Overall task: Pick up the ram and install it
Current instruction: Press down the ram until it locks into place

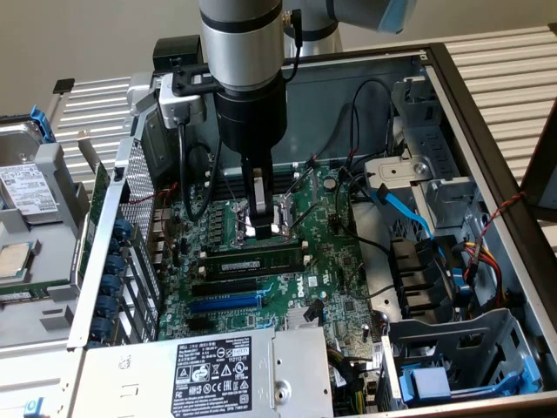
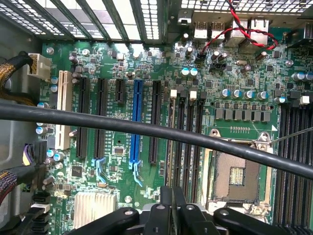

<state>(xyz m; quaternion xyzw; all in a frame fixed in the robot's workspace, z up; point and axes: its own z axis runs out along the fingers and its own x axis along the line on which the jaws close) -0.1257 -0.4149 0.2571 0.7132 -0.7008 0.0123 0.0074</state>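
The tool (image 1: pixel 261 228), fingers (image 2: pixel 166 203) drawn together, hangs just above the ram (image 1: pixel 257 259) on the motherboard (image 1: pixel 335 248); any contact is hidden.

Your arm (image 1: pixel 242 52) hangs close to vertical from above, with the wrist pointing straight down. Its gripper (image 1: pixel 259 225) sits low, at the tip of a narrow dark stem. In the wrist view the fingers (image 2: pixel 167 203) look pressed together, though any gap is hard to judge.
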